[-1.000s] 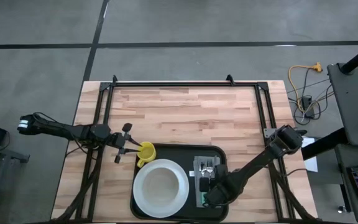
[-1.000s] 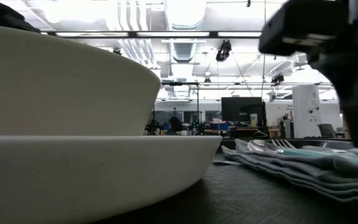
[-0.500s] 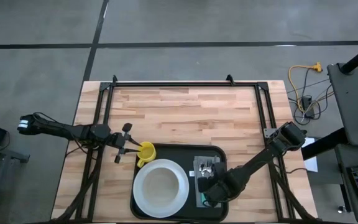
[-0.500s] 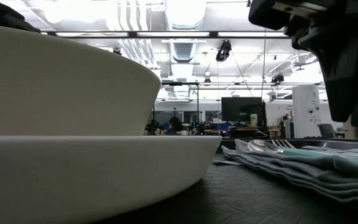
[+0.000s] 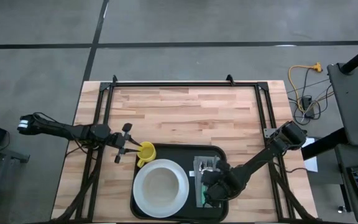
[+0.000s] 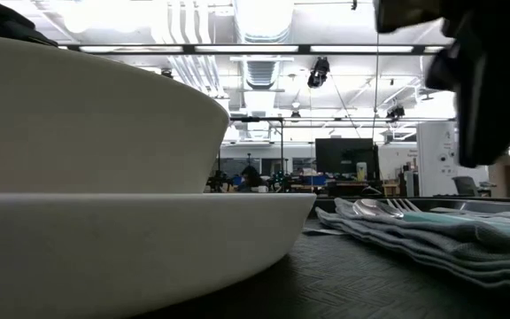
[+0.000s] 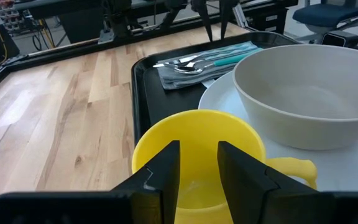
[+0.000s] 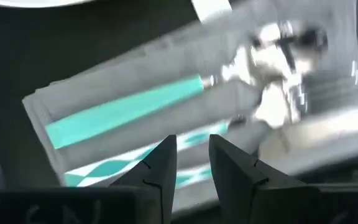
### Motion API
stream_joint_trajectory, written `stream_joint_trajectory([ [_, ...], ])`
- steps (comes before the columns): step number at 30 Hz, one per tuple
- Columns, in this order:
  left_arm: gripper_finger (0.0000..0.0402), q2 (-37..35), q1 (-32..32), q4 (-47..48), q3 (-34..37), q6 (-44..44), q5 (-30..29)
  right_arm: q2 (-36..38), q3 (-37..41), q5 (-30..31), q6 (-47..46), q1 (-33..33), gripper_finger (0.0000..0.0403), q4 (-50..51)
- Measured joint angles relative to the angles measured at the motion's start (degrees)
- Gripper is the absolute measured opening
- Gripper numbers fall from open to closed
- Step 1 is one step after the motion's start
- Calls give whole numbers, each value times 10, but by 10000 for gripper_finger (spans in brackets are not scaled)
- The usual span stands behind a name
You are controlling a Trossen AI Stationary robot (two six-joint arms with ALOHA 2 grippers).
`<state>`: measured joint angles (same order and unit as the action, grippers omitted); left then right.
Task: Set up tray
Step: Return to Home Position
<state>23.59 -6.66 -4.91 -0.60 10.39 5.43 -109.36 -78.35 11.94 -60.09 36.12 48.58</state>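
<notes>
Overhead, the right gripper (image 5: 207, 188) hangs over the napkin (image 5: 197, 169) on the right of the tray (image 5: 179, 151), with the cutlery (image 5: 209, 164) lengthwise beneath. The left gripper (image 5: 128, 147) waits beside the yellow cup (image 5: 145, 152). Table-level view: the right gripper is clear above the cutlery. Wrist views: both jaws narrow, empty.

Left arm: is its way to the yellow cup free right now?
Likely yes. The left gripper hangs open right beside the cup, aimed at it, with nothing between them.
</notes>
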Motion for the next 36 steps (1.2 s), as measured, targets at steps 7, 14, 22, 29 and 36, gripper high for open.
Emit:
stream_joint_trajectory([
  [7,94,0,0,0,0,0,0,-4,0,109,89,1,81,-51],
  [14,94,0,0,0,0,0,0,-5,0,108,202,1,69,-53],
  [22,94,0,0,0,0,0,0,-5,0,107,350,1,75,-53],
  [29,94,0,0,0,0,0,0,-5,0,106,499,-2,84,-70],
  [36,94,0,0,0,0,0,0,2,5,103,579,-4,83,-70],
])
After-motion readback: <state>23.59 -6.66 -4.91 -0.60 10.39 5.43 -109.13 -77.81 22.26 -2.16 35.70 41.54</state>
